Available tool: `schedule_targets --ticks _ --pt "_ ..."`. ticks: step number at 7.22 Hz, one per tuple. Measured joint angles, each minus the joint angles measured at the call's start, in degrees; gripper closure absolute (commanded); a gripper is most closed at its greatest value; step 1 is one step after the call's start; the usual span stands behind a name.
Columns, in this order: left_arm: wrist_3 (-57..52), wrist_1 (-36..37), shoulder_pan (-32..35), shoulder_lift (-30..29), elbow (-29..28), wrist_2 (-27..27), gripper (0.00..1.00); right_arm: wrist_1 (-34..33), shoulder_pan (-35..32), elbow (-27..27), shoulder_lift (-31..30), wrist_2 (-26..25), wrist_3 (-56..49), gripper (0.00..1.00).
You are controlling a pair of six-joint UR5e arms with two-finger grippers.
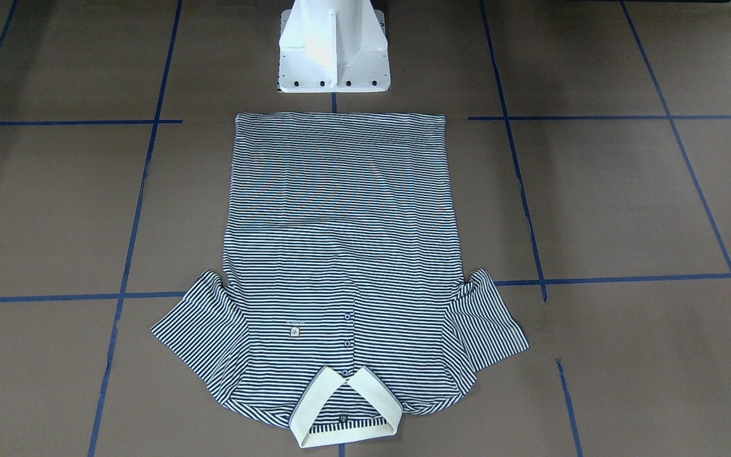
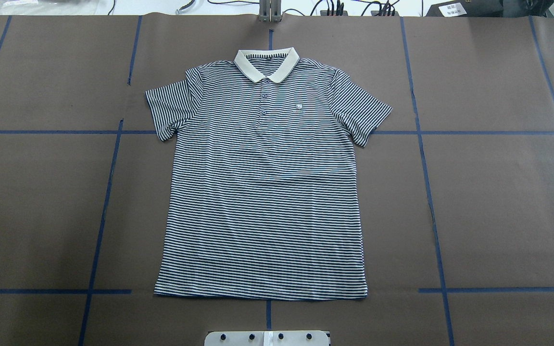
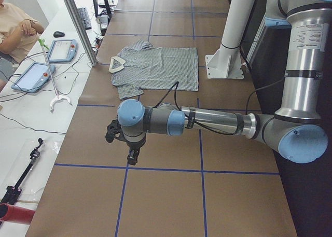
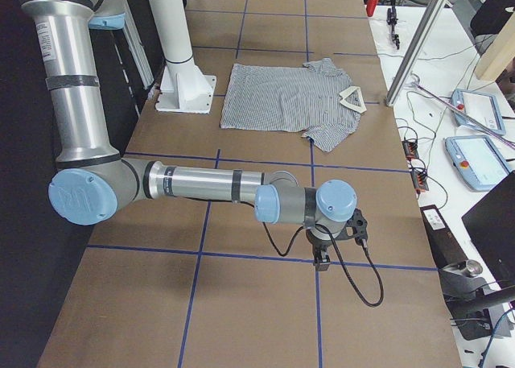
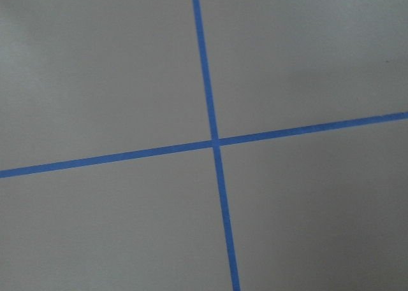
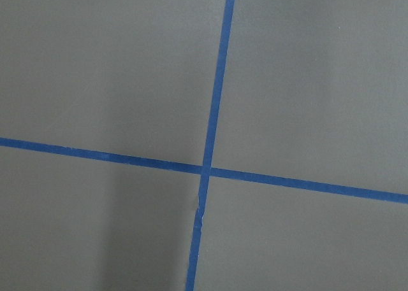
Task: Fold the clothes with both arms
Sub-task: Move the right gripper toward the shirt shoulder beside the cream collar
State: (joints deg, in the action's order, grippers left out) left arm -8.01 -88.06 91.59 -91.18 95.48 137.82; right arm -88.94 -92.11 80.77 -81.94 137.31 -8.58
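Lying flat, polo shirt, collar away from pedestal, left tool, right tool, openness unclear.

We've got bare brown table with blue tape lines, wide on both sides of the flat striped polo shirt. White metal pedestal base stands just off the hem. Silver aluminium post stands at the table edge near the collar. Grey jointed left arm and right arm stretch low over the table ends, well apart from the shirt.
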Motion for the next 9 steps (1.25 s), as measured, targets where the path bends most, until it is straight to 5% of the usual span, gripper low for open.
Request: schedule_targets --ticks 2,4,6,9 --pt "-0.09 -0.13 -0.4 -0.01 0.58 0.14 0.0 1.56 0.09 -0.76 -0.56 0.08 0.03 0.0" --pt "0.19 -0.07 -0.47 0.25 0.73 -0.21 0.0 10.25 1.8 -2.86 -1.61 0.34 2.5 0.0" --pt "0.06 -1.13 -0.61 0.51 0.76 -0.24 0.0 20.91 10.22 -2.33 -0.25 -1.67 18.11 0.0" --pt "0.37 -6.53 -2.41 0.3 -0.18 -0.22 0.0 28.46 27.13 -3.89 12.85 -10.09 52.51 0.0"
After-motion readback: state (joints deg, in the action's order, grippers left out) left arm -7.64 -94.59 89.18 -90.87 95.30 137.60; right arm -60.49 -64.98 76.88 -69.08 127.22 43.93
